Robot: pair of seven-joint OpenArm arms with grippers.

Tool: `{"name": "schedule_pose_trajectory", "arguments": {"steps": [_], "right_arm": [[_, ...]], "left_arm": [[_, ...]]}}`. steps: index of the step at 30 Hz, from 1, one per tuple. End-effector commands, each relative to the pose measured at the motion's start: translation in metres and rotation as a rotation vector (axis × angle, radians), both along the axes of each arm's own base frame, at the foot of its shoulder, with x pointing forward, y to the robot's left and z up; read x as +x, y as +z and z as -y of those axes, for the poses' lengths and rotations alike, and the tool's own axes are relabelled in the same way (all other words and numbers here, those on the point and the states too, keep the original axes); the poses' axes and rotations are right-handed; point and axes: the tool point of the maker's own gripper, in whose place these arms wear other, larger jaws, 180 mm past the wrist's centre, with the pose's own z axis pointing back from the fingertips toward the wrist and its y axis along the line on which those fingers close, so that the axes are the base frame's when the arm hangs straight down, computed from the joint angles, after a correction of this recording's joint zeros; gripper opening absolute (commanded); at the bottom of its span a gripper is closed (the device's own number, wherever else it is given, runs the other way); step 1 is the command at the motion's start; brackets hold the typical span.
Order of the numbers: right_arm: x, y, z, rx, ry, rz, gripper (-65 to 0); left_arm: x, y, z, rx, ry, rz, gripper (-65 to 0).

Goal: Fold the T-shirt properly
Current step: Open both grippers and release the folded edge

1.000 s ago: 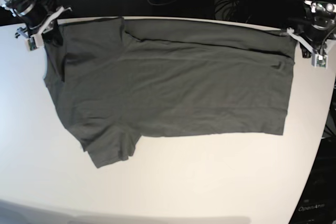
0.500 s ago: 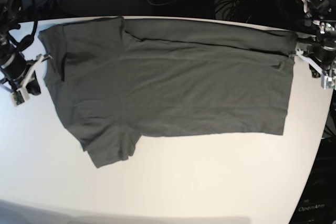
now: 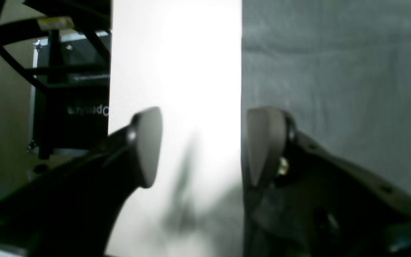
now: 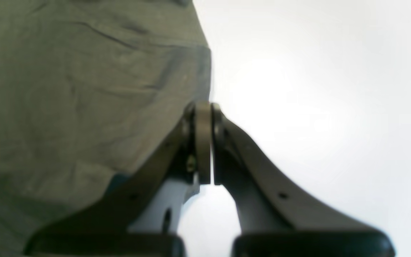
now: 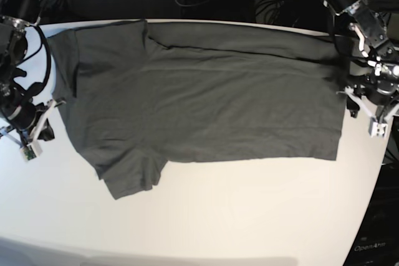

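At 9 and 3 o'clock of the T-shirt, spread flat mid-table, right gripper clenched on nothing, left gripper released astride the hem: risk of pinching 1 layer only, skewing the fold.

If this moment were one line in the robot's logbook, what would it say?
T-shirt: flat on table, far side folded | left gripper: open, at hem | right gripper: shut, empty, beside shirt
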Motion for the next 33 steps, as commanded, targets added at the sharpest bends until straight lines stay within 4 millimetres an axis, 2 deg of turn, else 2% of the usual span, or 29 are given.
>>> {"name": "schedule_pose_trajectory", "arguments": {"steps": [1,5,10,16,20,22,25,27,31,33], "right_arm": [[0.011,0.015,0.001,-0.004,0.006,0.049,-64.1],[0.017,0.013,-0.013,-0.001,0.049,0.044,-64.1],[0.018,0.009,-0.025,-0.001,0.084,0.033,-64.3],[0.018,0.004,-0.038,-0.021,0.145,0.010,-64.3],[0.018,0.003,-0.041,-0.024,0.157,0.004,-64.3],[0.018,0.003,-0.041,-0.024,0.157,0.004,-64.3],[0.018,0.003,-0.041,-0.024,0.157,0.004,-64.3],[0.017,0.002,-0.041,-0.024,0.156,0.001,-64.3],[0.017,0.001,-0.042,-0.020,0.158,0.000,-64.3],[0.017,-0.002,-0.049,-0.011,0.169,-0.004,-64.3]], "left_arm": [[0.014,0.016,-0.001,0.025,-0.025,0.042,-25.9],[0.032,0.016,0.009,0.048,-0.106,0.021,-25.5],[0.049,0.020,0.014,0.027,-0.110,0.043,-25.5],[0.040,0.018,0.004,0.046,-0.072,-0.031,-25.5],[0.037,0.024,-0.018,0.046,-0.027,-0.010,-25.5],[0.046,0.025,-0.019,0.022,-0.031,0.014,-25.5],[0.054,0.030,-0.032,0.005,-0.026,0.026,-25.5],[0.062,0.028,-0.031,-0.051,-0.030,0.042,-25.5],[0.088,0.039,-0.034,-0.126,-0.033,0.107,-25.5],[0.097,0.036,-0.032,-0.162,-0.033,0.124,-25.5]]}}
